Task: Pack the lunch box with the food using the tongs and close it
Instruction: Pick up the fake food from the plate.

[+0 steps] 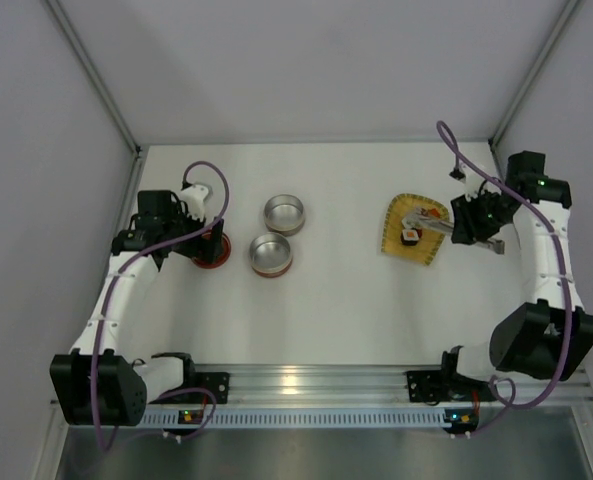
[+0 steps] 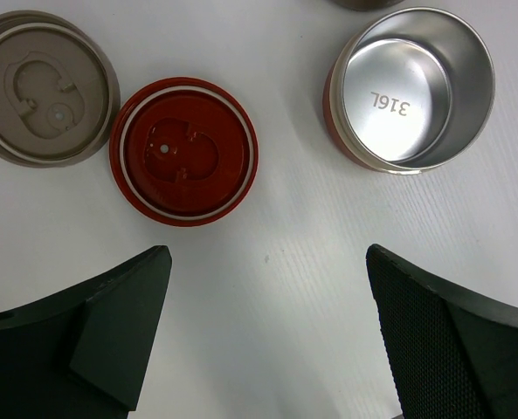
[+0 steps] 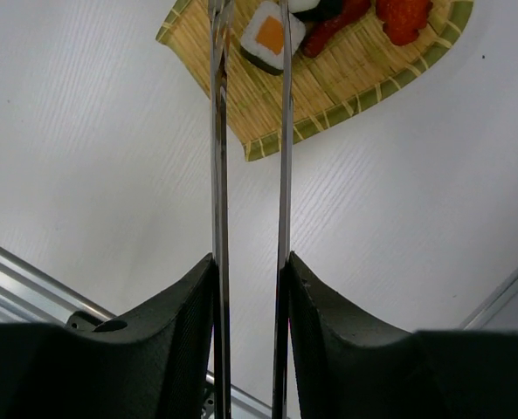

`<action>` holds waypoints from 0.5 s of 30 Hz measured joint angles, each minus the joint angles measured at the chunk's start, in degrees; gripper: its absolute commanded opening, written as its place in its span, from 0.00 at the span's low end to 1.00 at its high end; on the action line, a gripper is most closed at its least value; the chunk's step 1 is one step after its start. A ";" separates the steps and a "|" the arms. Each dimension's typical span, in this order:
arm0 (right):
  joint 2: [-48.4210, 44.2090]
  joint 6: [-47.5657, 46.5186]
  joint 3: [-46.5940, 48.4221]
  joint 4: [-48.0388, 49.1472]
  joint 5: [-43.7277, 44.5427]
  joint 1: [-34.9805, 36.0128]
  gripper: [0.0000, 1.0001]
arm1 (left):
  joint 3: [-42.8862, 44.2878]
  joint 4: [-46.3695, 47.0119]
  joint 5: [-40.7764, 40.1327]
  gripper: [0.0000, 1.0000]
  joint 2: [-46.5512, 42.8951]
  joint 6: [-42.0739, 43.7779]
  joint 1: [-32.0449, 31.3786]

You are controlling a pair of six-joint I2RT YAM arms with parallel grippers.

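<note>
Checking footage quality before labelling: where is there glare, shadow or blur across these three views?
Top external: even light, a glare streak on the metal rail. Left wrist: sharp, with bright sheen inside the steel bowl. Right wrist: thin highlights run down the tongs; the yellow tray casts barely any shadow.

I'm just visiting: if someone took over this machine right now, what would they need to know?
Left fingers: open, empty, near the red lid, tan lid beside it.
Right fingers: shut on the tongs, tips by a sushi piece on the yellow tray.
Done: tongs in grip; far tin and near tin open, no food inside.
Left: move the food over, fit both lids.
</note>
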 measured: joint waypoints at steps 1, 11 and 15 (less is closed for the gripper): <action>-0.24 0.11 -0.48 0.11 0.59 1.03 0.35 | 0.09 -0.17 0.15 0.98 0.00 -0.02 0.00; -1.75 3.76 -4.50 1.07 5.70 4.22 0.30 | 0.39 -2.05 0.39 0.98 -0.11 -0.04 0.00; -2.21 8.22 -6.88 1.40 6.62 4.24 0.34 | 0.42 -2.45 0.42 0.98 -0.37 -0.09 0.00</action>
